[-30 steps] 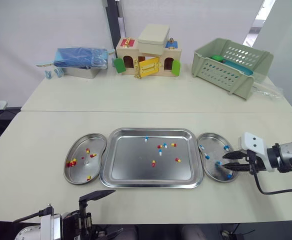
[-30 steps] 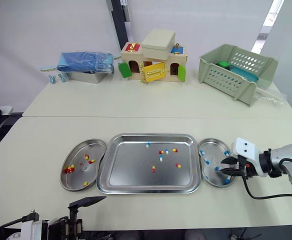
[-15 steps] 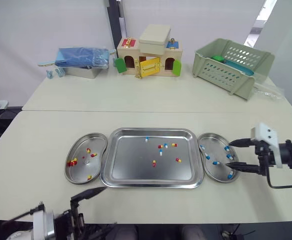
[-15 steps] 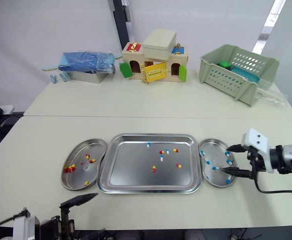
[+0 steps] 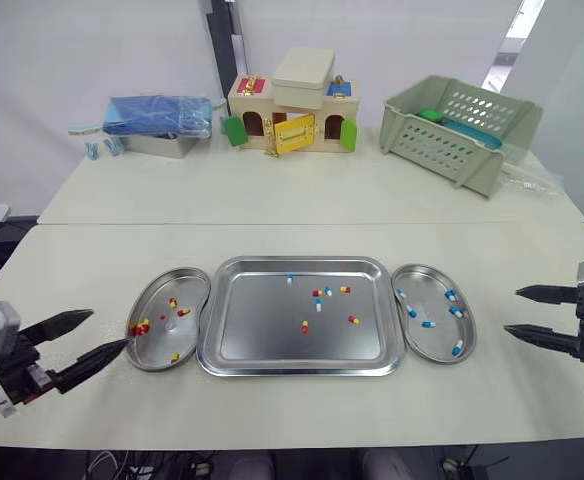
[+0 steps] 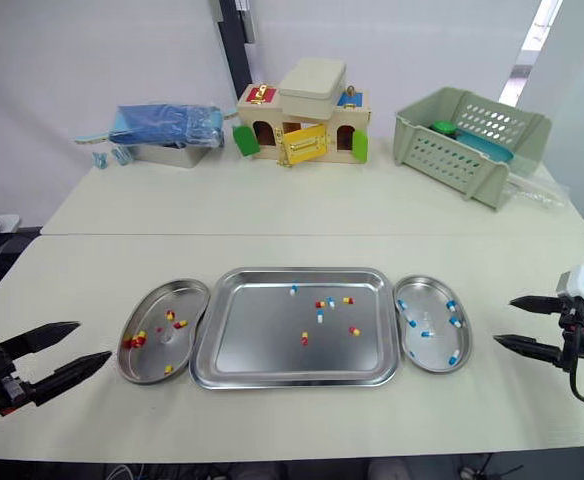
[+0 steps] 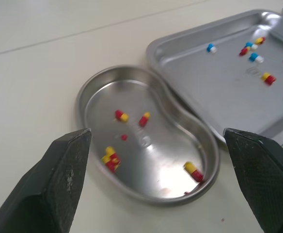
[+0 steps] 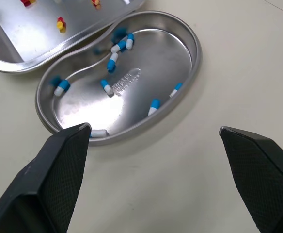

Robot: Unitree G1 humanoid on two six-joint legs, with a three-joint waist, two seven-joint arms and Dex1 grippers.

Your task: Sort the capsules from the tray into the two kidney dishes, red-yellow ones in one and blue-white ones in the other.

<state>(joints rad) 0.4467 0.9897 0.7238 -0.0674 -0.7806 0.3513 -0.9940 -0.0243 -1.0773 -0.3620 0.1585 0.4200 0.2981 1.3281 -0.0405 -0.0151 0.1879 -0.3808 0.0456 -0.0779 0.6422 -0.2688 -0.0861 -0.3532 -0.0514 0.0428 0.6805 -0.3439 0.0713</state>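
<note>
pointing in from the lower left of the frame, the left gripper point(image 5: 110, 329) is held low over the pale table point(image 5: 92, 260), its two black tapered fingers spread wide with nothing between them. their tips sit just beside the outer rim of the left kidney dish point(image 5: 194, 290). at the lower right edge, the right gripper point(image 5: 511, 310) mirrors it: forearm level, fingers wide apart and empty, tips aimed at the right kidney dish point(image 5: 427, 285) but apart from it. the finger pads point(image 7: 59, 184) show a fine cross-hatched texture in the wrist views.

between the grippers, three polished steel pieces lie in a row, rims touching or nearly so. the left dish is bean-shaped and shiny and holds several red-yellow capsules point(image 5: 140, 326), small glossy cylinders. the rectangular tray point(image 5: 262, 330) in the middle of the frame has rounded corners and a raised lip; a loose scatter of mixed capsules point(image 5: 318, 298) lies in its upper right part. the right dish holds blue-white capsules point(image 5: 427, 323).

past a seam in the tabletop, along the top of the frame, stand a metal tin under a blue wrapped bundle point(image 5: 162, 113) at the upper left, a wooden toy house point(image 5: 290, 118) with coloured doors, and a slotted green plastic basket point(image 5: 462, 130) at the upper right.
</note>
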